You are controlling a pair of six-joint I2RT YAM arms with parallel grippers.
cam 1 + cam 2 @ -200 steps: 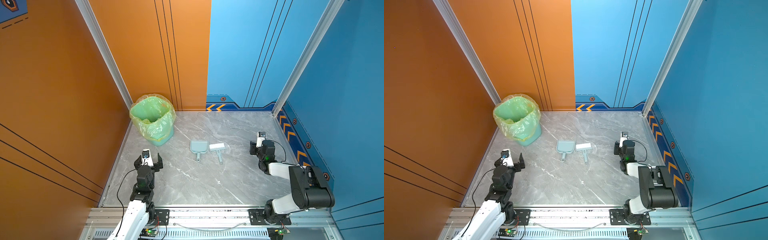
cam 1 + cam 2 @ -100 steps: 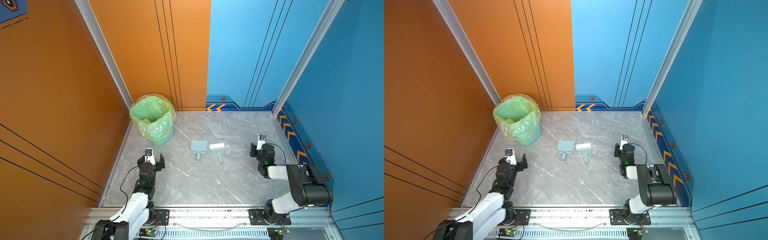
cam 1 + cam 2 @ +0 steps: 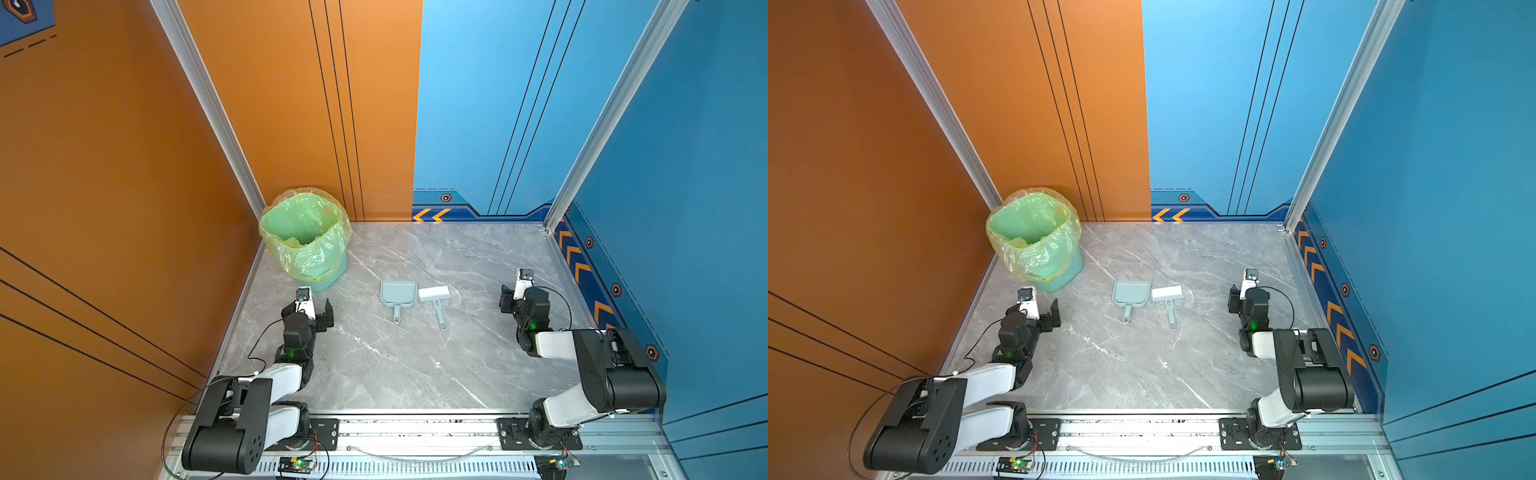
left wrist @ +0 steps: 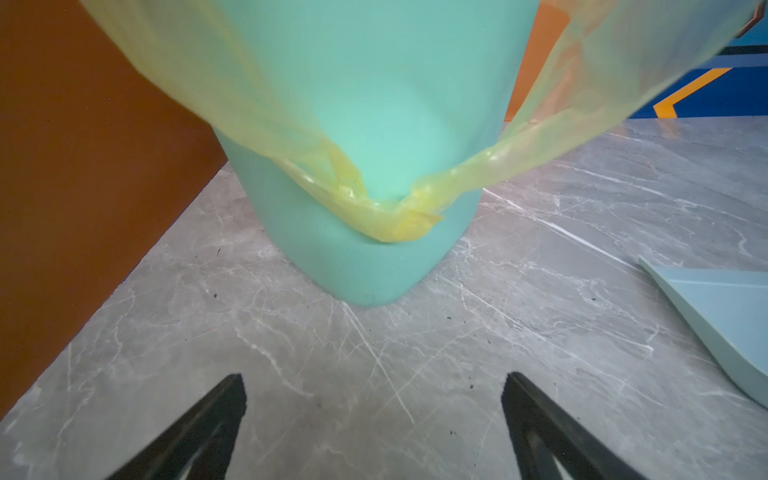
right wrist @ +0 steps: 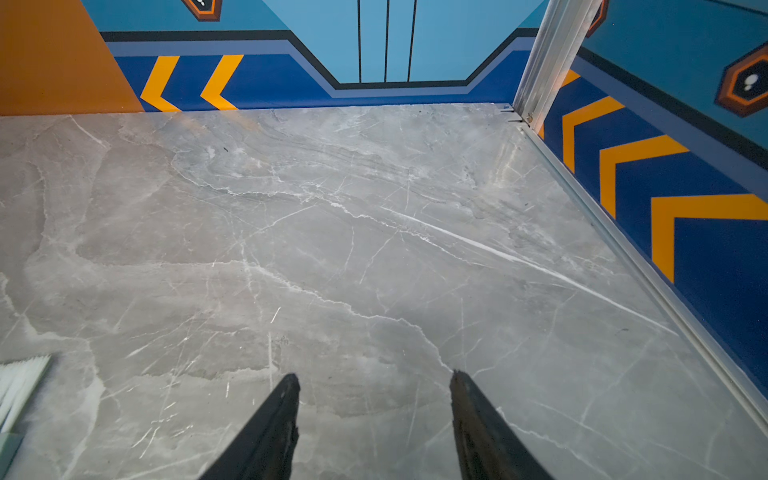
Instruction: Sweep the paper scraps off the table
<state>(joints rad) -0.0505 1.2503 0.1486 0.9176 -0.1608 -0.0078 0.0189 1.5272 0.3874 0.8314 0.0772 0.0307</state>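
The left claw [image 4: 374, 376] and right claw [image 5: 375, 374] are spread, empty; the bin [image 4: 365, 266] just before the left could be toppled by advancing

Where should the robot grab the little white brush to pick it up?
Best by its thin handle, coming straight down from above. The brush lies flat on the table, bristle head pointing away from the robot, handle toward it, with the dustpan close on its left and bare table on its right. The open right gripper is probably the nearer one; its jaws should straddle the handle crosswise.
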